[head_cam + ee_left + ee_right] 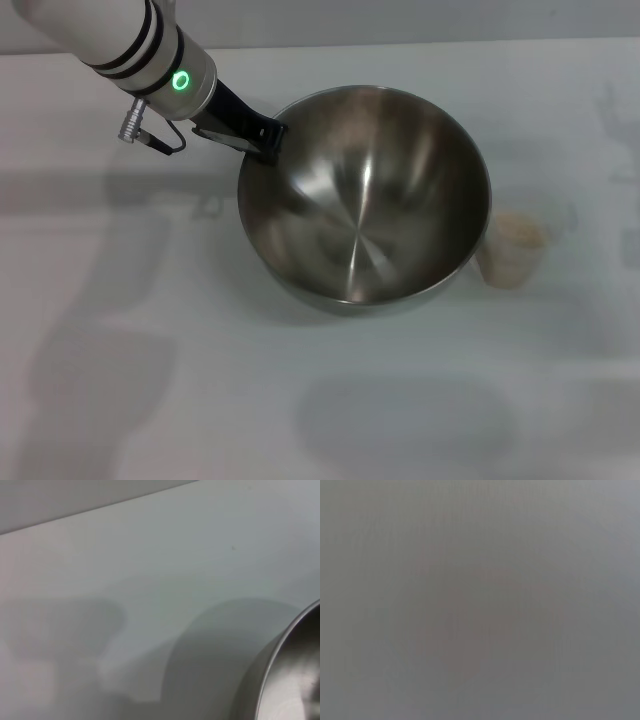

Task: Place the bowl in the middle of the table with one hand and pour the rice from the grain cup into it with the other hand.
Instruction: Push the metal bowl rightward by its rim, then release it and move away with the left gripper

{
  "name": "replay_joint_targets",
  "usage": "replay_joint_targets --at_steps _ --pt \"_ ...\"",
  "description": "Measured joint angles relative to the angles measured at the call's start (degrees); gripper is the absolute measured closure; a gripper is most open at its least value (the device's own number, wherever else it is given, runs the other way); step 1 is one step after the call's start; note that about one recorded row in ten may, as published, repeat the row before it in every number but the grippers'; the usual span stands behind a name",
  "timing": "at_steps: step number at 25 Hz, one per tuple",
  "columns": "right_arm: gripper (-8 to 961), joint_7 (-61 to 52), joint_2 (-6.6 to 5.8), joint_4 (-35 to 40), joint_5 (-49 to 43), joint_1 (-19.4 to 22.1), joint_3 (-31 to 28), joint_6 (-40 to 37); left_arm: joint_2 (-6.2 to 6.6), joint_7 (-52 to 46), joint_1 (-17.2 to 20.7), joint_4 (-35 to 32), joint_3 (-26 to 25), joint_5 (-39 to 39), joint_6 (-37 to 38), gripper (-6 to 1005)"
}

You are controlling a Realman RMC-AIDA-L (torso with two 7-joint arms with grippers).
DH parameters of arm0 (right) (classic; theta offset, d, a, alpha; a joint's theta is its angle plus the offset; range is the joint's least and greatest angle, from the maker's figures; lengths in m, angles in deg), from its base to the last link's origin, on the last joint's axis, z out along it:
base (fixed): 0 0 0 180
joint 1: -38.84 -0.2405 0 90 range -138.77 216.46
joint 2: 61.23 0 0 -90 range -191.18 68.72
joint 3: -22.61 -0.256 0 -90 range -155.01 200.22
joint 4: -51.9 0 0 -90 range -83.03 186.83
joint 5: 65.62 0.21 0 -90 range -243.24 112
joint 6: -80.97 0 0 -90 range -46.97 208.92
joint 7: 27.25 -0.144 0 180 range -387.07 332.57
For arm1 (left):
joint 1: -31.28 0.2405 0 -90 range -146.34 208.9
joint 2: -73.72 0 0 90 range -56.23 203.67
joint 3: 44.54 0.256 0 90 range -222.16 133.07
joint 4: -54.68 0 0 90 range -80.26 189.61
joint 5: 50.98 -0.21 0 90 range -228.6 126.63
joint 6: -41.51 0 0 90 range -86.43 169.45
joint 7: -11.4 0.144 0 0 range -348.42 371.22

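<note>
The steel bowl is near the middle of the white table, and I see nothing inside it. My left gripper reaches in from the far left, its black fingers clamped over the bowl's far-left rim. The left wrist view shows part of the bowl's rim and its shadow on the table. The small translucent grain cup stands upright on the table just right of the bowl, with pale rice in it. My right gripper is out of view, and the right wrist view shows only plain grey.
The left arm's white forearm with a lit green ring crosses the far-left corner. Shadows lie on the table's left and near side. The table's far edge runs along the back.
</note>
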Motion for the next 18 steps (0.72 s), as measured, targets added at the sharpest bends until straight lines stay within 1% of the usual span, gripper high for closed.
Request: replay_joint_targets --at_steps 18 --pt "229 0.0 -0.07 -0.1 0.0 0.1 0.4 -0.1 0.14 0.4 0.8 0.4 -0.2 1.7 1.3 912"
